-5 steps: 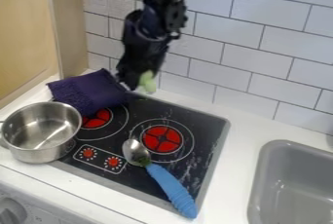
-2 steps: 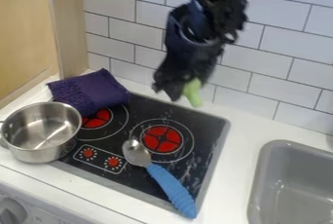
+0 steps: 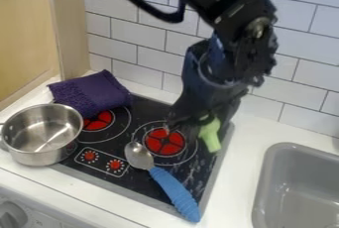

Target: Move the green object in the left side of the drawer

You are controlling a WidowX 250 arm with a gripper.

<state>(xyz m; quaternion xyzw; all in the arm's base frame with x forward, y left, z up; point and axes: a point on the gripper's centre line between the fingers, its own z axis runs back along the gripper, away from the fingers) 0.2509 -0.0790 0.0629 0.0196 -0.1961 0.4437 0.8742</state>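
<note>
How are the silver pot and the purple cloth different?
The pot is hard, shiny metal, but the cloth is soft-looking and purple. The pot is round and open on top, while the cloth is a folded bundle. The pot sits nearer the front, and the cloth lies behind it. Both rest partly on the black stove.

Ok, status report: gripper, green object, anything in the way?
Gripper closed on green object, over right side of cooktop. Possible obstacle: blue-handled spoon, lying on cooktop.
</note>
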